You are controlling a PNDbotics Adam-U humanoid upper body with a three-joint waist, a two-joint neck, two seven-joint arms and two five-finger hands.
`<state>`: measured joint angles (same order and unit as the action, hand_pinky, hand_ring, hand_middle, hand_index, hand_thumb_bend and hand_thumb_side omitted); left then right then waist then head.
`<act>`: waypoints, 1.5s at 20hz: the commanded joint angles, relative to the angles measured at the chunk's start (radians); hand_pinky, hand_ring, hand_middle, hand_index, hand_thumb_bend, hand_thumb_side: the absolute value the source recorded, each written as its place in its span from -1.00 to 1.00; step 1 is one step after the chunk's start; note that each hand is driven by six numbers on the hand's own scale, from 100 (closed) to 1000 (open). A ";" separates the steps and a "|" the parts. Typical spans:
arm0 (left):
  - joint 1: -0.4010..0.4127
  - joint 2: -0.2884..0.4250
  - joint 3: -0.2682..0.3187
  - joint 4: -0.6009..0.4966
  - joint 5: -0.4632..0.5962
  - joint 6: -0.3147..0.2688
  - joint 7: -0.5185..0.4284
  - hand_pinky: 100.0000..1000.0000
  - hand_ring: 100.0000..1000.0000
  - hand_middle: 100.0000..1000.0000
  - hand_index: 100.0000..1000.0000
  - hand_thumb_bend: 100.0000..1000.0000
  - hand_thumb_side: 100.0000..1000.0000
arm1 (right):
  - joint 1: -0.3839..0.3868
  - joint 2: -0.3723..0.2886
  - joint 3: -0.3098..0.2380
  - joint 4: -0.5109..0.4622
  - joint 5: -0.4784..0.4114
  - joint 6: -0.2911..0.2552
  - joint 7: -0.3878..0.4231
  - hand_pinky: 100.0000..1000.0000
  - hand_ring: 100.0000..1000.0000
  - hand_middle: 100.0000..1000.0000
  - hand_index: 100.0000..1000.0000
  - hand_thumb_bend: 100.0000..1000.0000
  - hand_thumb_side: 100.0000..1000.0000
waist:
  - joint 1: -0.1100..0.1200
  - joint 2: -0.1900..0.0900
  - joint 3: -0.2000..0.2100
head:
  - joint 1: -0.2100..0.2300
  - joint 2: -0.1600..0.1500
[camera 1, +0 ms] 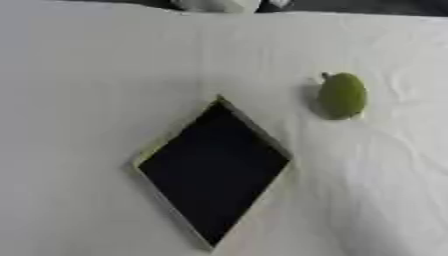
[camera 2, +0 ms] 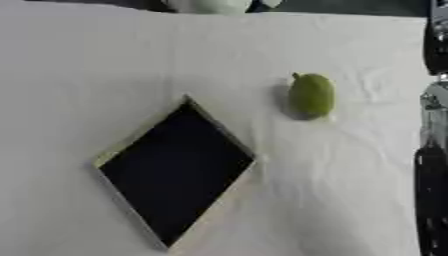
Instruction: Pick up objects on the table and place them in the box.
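Note:
A green round fruit (camera 1: 341,96) with a short stem lies on the white cloth, right of centre. To its lower left sits an open box (camera 1: 162,142), turned so that one corner points away from me; it has a pale rim and a dark inside with nothing visible in it. A gap of bare cloth separates the fruit from the box. A narrow strip of my right arm (camera 2: 433,165), black with a silver joint, runs down the right edge of the right eye view. I cannot make out a hand on it. My left hand shows in neither view.
The white cloth (camera 1: 87,75) covers the table and is wrinkled on the right side. A pale rounded thing (camera 1: 219,5) sits at the far edge, with a dark strip behind it.

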<state>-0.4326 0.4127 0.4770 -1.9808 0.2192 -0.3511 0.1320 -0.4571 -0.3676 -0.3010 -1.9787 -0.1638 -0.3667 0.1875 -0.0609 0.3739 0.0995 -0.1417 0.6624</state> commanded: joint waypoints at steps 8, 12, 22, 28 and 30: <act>-0.007 0.042 0.013 -0.019 -0.007 -0.001 0.007 -0.10 0.12 0.14 0.25 -1.00 -0.27 | 0.011 -0.073 -0.002 -0.021 0.029 -0.031 -0.002 0.34 0.32 0.39 0.59 -1.00 -0.29 | 0.000 -0.019 -0.001 | -0.016 0.003; -0.004 0.048 0.015 -0.019 -0.010 -0.001 0.009 -0.10 0.12 0.14 0.25 -1.00 -0.27 | 0.043 -0.132 0.010 -0.021 0.063 -0.061 0.007 0.36 0.34 0.40 0.59 -1.00 -0.59 | -0.005 -0.020 -0.006 | -0.015 0.007; 0.006 0.059 0.015 -0.019 -0.014 0.002 0.005 -0.11 0.12 0.14 0.25 -1.00 -0.26 | 0.082 -0.369 0.041 0.112 0.206 -0.079 -0.024 0.48 0.53 0.56 0.67 -1.00 -0.99 | -0.016 -0.025 -0.014 | -0.007 0.013; 0.008 0.060 0.013 -0.019 -0.013 0.004 0.000 -0.11 0.12 0.15 0.25 -1.00 -0.23 | 0.072 -0.517 0.095 0.211 0.298 -0.112 0.059 0.61 0.66 0.70 0.76 -1.00 -0.78 | -0.019 -0.025 -0.011 | -0.012 0.006; 0.007 0.058 0.013 -0.019 -0.011 0.005 -0.001 -0.11 0.12 0.15 0.25 -1.00 -0.26 | 0.072 -0.564 0.110 0.244 0.327 -0.135 0.088 0.63 0.68 0.72 0.76 -1.00 -0.64 | -0.018 -0.024 -0.008 | -0.013 0.002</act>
<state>-0.4208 0.4387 0.4830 -1.9808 0.2057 -0.3463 0.1351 -0.3750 -0.8630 -0.1910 -1.7491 0.1416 -0.4911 0.2583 -0.0824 0.3725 0.0922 -0.1518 0.6750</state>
